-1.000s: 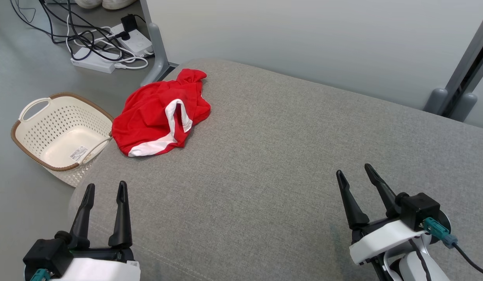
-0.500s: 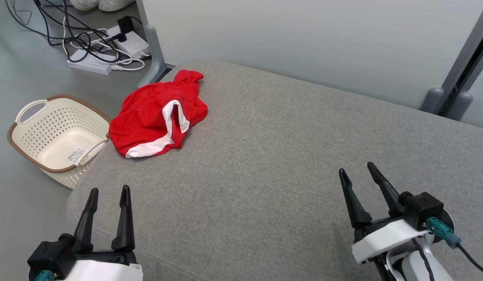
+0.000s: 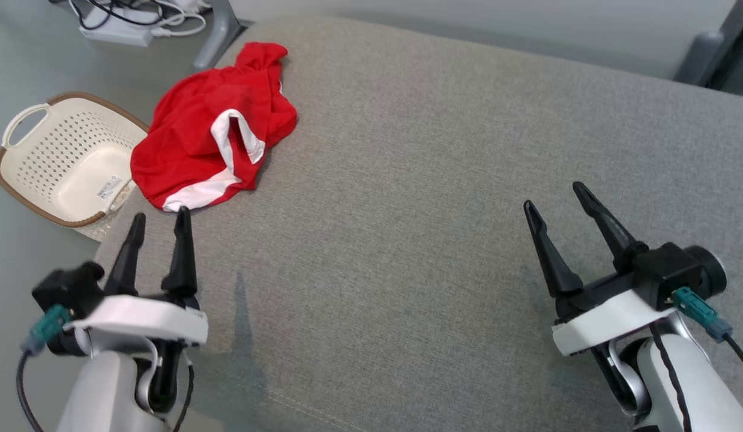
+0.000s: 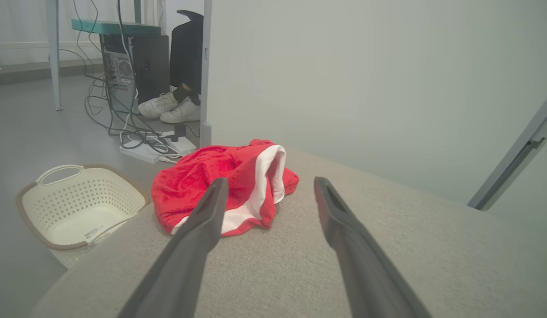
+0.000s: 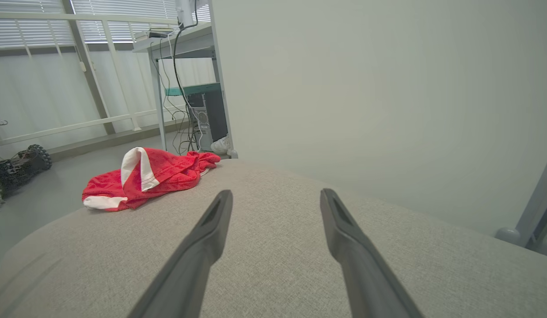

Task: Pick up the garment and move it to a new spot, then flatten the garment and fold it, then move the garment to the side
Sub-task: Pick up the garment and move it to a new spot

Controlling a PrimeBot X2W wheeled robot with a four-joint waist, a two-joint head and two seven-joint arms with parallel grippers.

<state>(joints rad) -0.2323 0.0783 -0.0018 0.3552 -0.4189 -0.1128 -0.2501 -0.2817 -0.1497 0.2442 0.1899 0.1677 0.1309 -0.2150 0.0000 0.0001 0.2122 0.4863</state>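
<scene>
A crumpled red garment (image 3: 209, 129) with white trim lies near the far left corner of the grey cushioned surface (image 3: 419, 180). The left wrist view has the garment (image 4: 220, 190) just beyond the fingers, and the right wrist view has the garment (image 5: 154, 174) far off to the left. My left gripper (image 3: 158, 218) hovers open just short of the garment's near white hem, nothing between its fingers. Over the right part of the surface my right gripper (image 3: 557, 195) is open and empty, far from the garment.
A cream perforated laundry basket (image 3: 53, 156) stands on the floor left of the surface. Power strips and cables (image 3: 131, 18) lie on the floor beyond it. A pale wall (image 4: 366, 79) backs the surface, with a grey post foot (image 3: 704, 51) at the right.
The head camera has tilted down and the whole picture has shifted. Both grippers have reached forward, the left one still open and nearing the garment's near edge. The garment has not moved.
</scene>
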